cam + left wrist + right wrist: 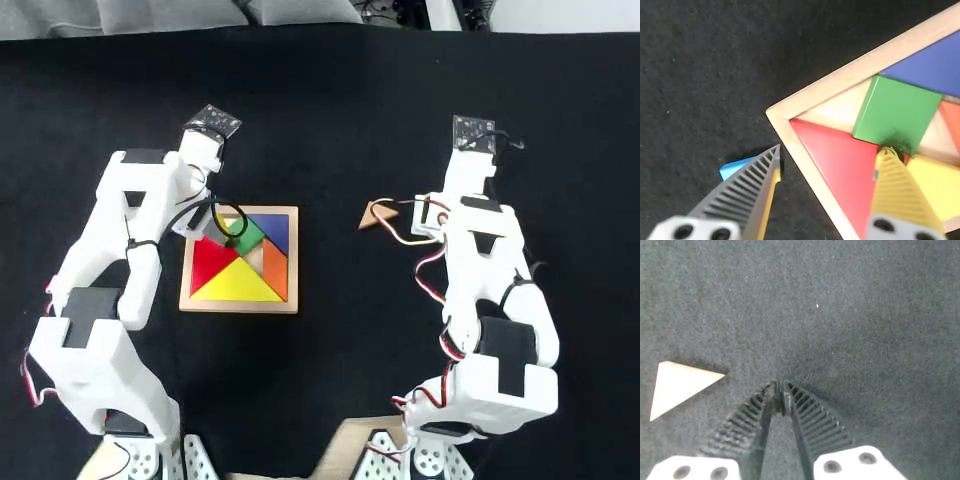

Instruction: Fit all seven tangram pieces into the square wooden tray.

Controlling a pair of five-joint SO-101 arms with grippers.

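1. While the left gripper (831,152) hangs over the 11 o'clock corner of the square wooden tray (240,307), its jaws stand wide apart and hold nothing. One finger is above the black cloth (330,120) outside the rim, and the other is above the pieces inside.
2. A light blue piece (737,167) lies on the cloth outside that corner, just beside the outer finger.
3. Read as a clock face in the high view, the tray holds five pieces:
   - a red triangle (208,265) at 9 o'clock
   - a yellow triangle (240,285) at 6 o'clock
   - a green square (246,238) near 12 o'clock
   - a blue triangle (272,230) toward 1 o'clock
   - an orange piece (277,268) at 3 o'clock
4. The green square sits flush against the blue and red triangles with bare tray floor on two sides of it, and it looks properly seated.
5. A plain wooden triangle (378,213) rests on the cloth between 2 and 3 o'clock from the tray, apart from it and near the right arm.
6. The right gripper (781,387) is pinched closed on nothing above bare cloth, with that triangle close by.
7. Five pieces appear to be in and two out. The step in hand seems to be settling the 11 o'clock corner. The next move probably calls for drawing the left arm back, then bringing the wooden triangle to the tray with the right gripper.
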